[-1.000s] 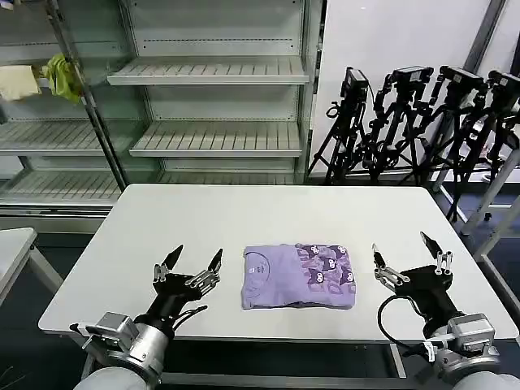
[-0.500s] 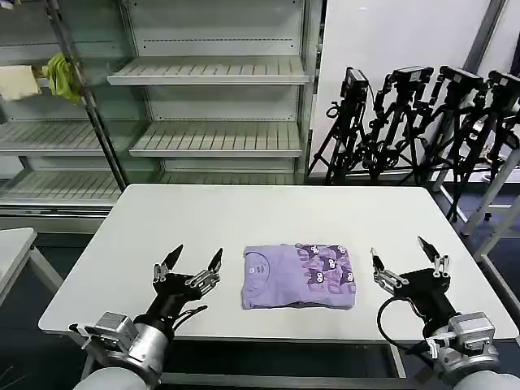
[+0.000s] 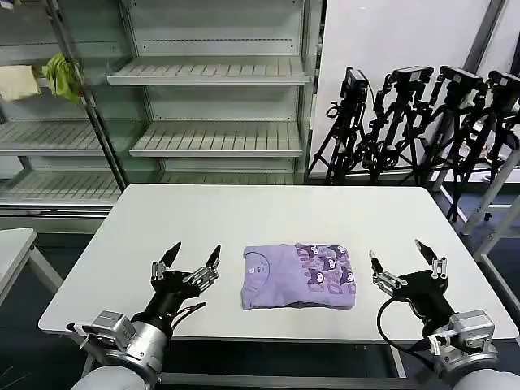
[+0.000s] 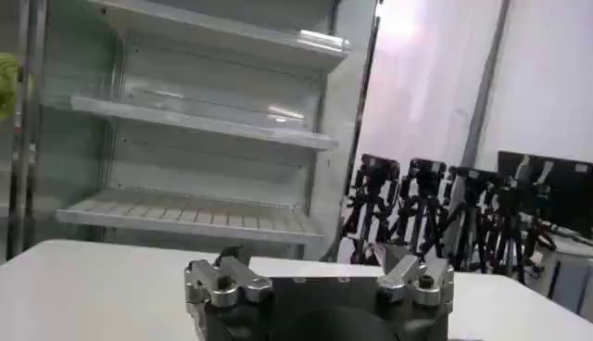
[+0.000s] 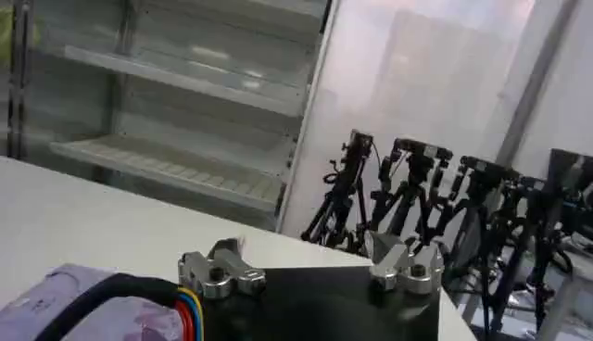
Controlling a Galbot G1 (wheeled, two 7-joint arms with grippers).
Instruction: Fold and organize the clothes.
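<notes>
So the lavender T-shirt (image 3: 299,276) is lying folded into a neat rectangle near the front edge of the white table (image 3: 268,219), right between my two arms, print side showing on its right half. I'm holding my left gripper (image 3: 186,262) high above the table, to the left of the shirt, fingers spread wide and gripping nothing. My right gripper (image 3: 400,258) is doing the same on the other side, fingers apart, empty, not touching the fabric. From my right wrist I'm catching a corner of the shirt (image 5: 65,301) on the tabletop. Behind the table there's shelving (image 3: 211,106) and a bunch of black tripods (image 3: 422,122).
</notes>
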